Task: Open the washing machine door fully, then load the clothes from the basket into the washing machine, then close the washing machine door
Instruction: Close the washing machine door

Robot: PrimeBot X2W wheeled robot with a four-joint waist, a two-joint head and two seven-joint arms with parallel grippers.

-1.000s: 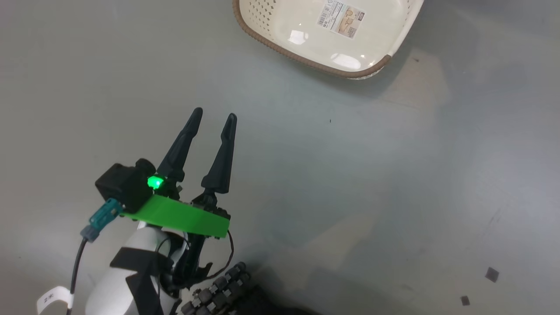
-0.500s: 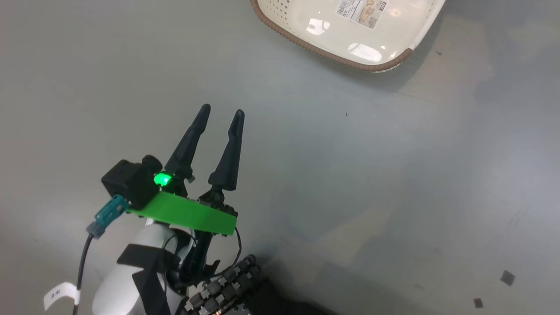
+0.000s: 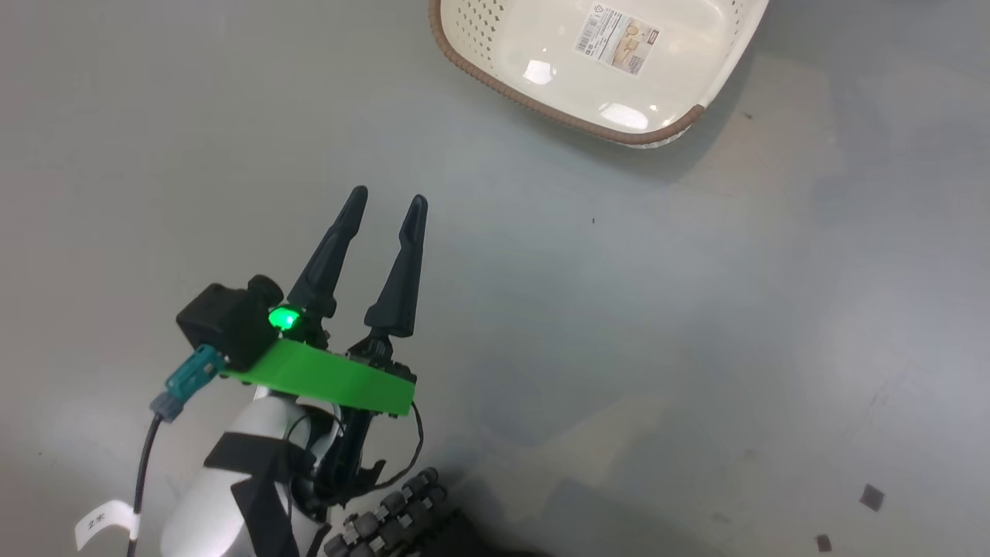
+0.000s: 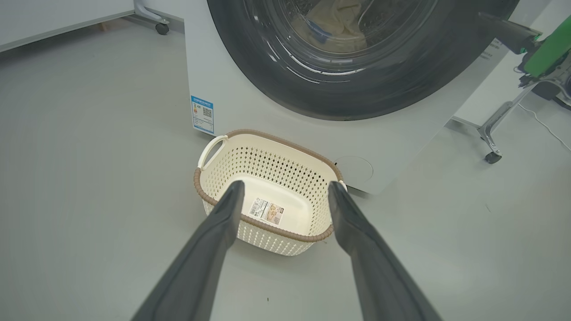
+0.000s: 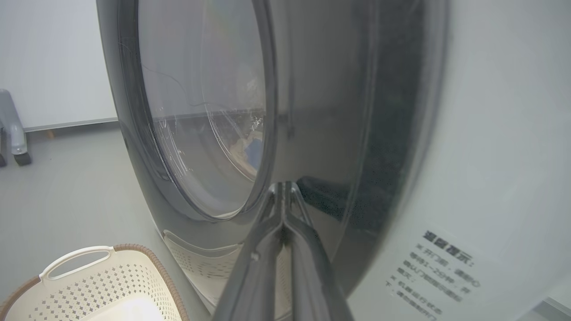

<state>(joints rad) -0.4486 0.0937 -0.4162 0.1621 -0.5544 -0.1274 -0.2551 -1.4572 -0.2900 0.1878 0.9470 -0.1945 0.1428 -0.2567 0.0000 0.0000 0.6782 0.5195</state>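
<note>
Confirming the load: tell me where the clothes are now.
At the top centre of the left wrist view, the clothes lie inside the washing machine, behind the glass of the washing machine door, above the basket on the floor.

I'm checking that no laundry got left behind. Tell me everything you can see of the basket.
The basket is a small rounded-rectangular cream plastic tub with perforated walls, a brown braided-look rim and a white loop handle. It stands upright on the grey floor, close before the washing machine; whether they touch is unclear. Its glossy bottom bears a printed label and nothing else. The open left gripper is apart from it.
</note>
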